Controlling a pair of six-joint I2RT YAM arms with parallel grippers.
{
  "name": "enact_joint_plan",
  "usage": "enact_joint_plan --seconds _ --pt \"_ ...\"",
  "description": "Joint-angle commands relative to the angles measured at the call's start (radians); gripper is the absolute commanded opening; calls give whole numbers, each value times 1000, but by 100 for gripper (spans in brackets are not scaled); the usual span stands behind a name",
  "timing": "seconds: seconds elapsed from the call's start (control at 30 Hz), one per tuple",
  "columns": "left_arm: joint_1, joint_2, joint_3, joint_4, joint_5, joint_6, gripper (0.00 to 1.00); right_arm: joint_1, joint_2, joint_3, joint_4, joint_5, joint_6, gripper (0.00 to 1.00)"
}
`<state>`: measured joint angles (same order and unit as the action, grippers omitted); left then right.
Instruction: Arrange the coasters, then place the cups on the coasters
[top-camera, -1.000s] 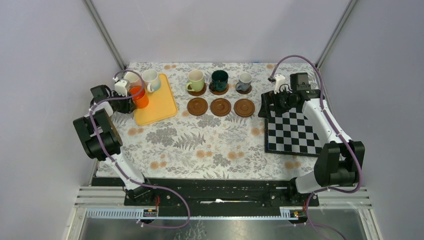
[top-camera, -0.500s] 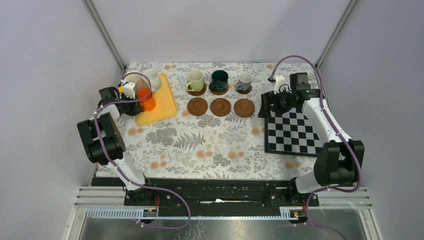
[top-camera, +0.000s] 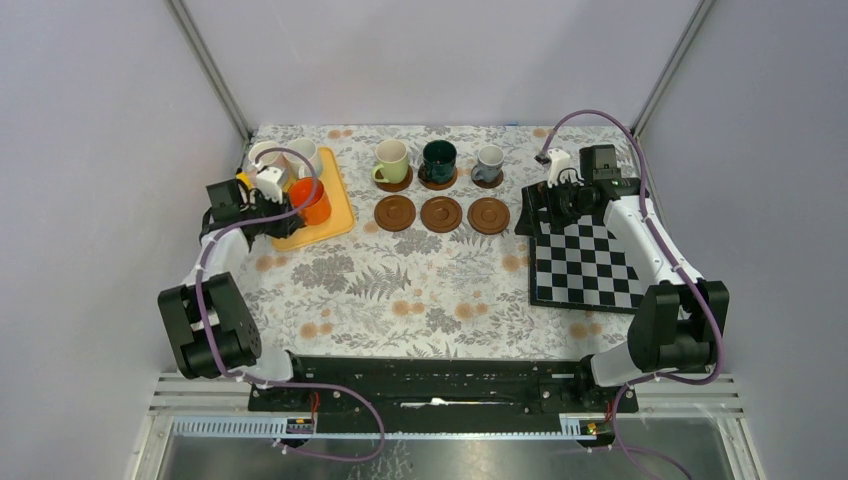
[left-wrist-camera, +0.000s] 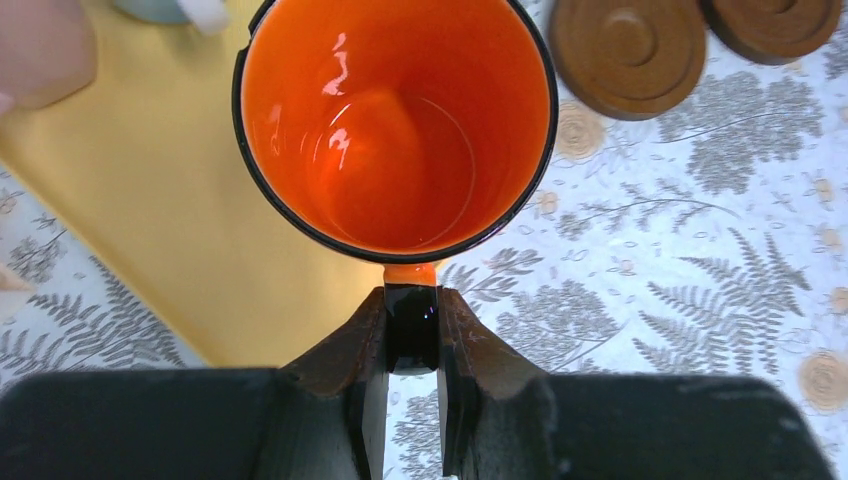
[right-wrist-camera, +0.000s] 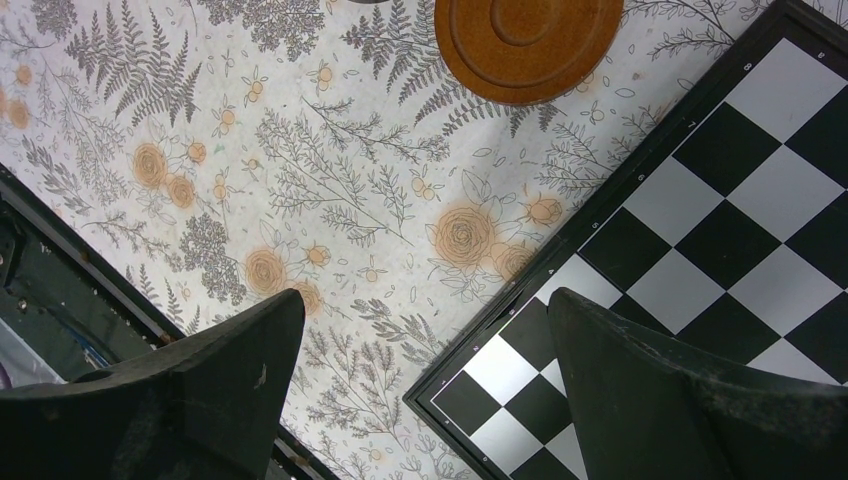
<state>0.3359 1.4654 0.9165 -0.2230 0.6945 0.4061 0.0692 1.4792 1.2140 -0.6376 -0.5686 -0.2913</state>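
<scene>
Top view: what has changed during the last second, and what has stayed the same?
The left gripper, shut on the orange cup by its handle, carried it rightward across the tray, toward the coasters. The other cups, the coasters and the open right gripper stayed in place.

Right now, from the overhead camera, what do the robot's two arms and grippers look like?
Both the left arm and right arm have chunky black joint housings joined by white links, with a purple cable looping along each. A small white block sits at each wrist. The left gripper and right gripper each have two matte black, wedge-shaped fingers.
</scene>
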Motion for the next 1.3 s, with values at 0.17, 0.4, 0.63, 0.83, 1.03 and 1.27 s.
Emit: enact_joint_plan --seconds 0.17,0.4,0.63,0.83,1.03,1.27 --pt "-254 -181 12 22 44 -87 0 -3 2 19 42 11 76 98" --pt "-455 -143 94 34 -3 -209 0 -16 16 36 66 72 146 98" --pt "-683 -49 190 78 -156 -261 0 -27 43 57 71 79 166 98" --pt "-832 72 297 157 -278 -359 0 -37 38 56 75 85 166 98" --pt "-944 188 389 262 -445 -454 0 -52 33 47 77 90 161 98" --pt "-1027 289 409 399 -641 -491 0 -63 30 42 73 120 164 98"
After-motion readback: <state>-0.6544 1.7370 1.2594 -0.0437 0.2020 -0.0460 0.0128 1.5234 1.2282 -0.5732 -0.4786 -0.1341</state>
